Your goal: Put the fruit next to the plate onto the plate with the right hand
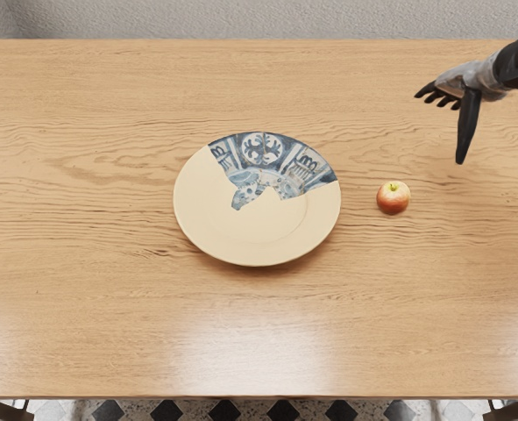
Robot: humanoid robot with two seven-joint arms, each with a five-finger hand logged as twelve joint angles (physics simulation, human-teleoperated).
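Apple (393,196) in my head view sits on the grainy wooden counter (101,289) just right of the plate (241,230), clear of its rim. I judge it light, firm and smooth-skinned, best cupped around its round sides. My right robot hand (456,90) hovers well beyond it, fingers spread and empty; the plate is a shallow glossy cream disc, partly blue-patterned.
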